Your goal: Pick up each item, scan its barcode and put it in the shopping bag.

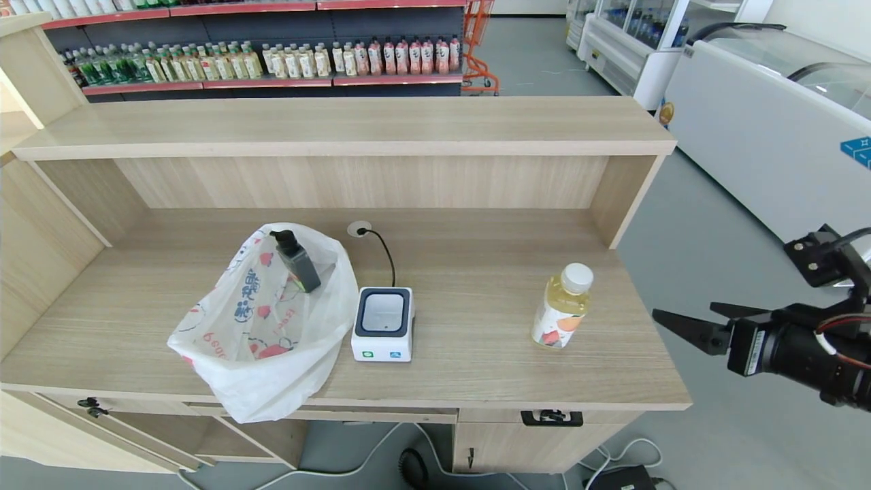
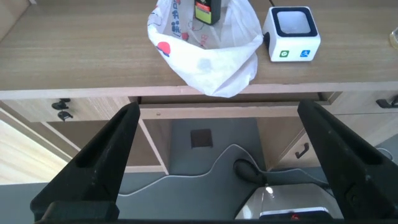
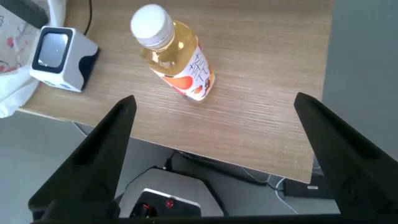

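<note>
Bottle (image 1: 562,306) upright on worktop (image 1: 476,340), right of scanner (image 1: 383,323); bag (image 1: 265,327), holding a dispenser (image 1: 299,262), just left of it. Right tool (image 3: 216,101) and left tool (image 2: 219,109) both spread, empty.

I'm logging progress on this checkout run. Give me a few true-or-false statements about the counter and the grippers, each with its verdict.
1. The drink bottle stands upright on the counter, to the right of the scanner. True.
2. The right gripper is shut on the drink bottle. False: it is open, beyond the counter's right edge and apart from the bottle.
3. A dark pump bottle sits in the shopping bag. True.
4. The scanner lies inside the shopping bag. False: it stands on the counter beside the bag.
5. The left gripper is open and holds nothing. True.
</note>
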Robot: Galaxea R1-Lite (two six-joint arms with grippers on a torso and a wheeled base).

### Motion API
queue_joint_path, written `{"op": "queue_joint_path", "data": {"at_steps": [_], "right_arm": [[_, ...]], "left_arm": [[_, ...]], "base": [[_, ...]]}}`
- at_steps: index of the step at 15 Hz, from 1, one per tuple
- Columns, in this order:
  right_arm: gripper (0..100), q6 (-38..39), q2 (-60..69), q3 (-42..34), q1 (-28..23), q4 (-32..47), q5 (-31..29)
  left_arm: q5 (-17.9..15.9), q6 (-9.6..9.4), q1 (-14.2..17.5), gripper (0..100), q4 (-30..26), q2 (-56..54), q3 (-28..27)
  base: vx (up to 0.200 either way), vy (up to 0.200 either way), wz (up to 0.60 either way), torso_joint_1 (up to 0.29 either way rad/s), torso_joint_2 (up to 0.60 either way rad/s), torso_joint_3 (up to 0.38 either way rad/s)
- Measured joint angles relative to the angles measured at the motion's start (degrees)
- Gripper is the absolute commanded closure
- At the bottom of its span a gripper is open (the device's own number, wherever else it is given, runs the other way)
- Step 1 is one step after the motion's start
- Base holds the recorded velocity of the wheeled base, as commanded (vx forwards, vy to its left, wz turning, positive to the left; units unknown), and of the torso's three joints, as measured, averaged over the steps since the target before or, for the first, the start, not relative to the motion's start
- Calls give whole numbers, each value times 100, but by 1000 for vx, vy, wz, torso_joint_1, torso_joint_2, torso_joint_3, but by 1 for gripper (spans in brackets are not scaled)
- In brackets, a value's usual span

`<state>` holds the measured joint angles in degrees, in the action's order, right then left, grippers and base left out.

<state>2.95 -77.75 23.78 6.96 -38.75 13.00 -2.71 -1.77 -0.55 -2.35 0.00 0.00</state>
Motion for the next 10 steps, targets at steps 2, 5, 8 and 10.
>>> {"op": "queue_joint_path", "data": {"at_steps": [2, 5, 8, 10], "right_arm": [[0, 123, -177, -63, 411, -128, -222], [0, 208, -640, -177, 707, -939, -673], [0, 255, -1254, -245, 902, -1582, -1499], [0, 411, -1629, -286, 1064, -1892, -1929]], "left_arm": [[-2, 0, 6, 0, 0, 0, 0], [-2, 0, 4, 0, 0, 0, 0], [-2, 0, 0, 0, -2, 0, 0], [0, -1, 2, 0, -2, 0, 0]], "base": [[0, 0, 0, 0, 0, 0], [0, 0, 0, 0, 0, 0], [0, 0, 0, 0, 0, 0], [0, 0, 0, 0, 0, 0]]}}
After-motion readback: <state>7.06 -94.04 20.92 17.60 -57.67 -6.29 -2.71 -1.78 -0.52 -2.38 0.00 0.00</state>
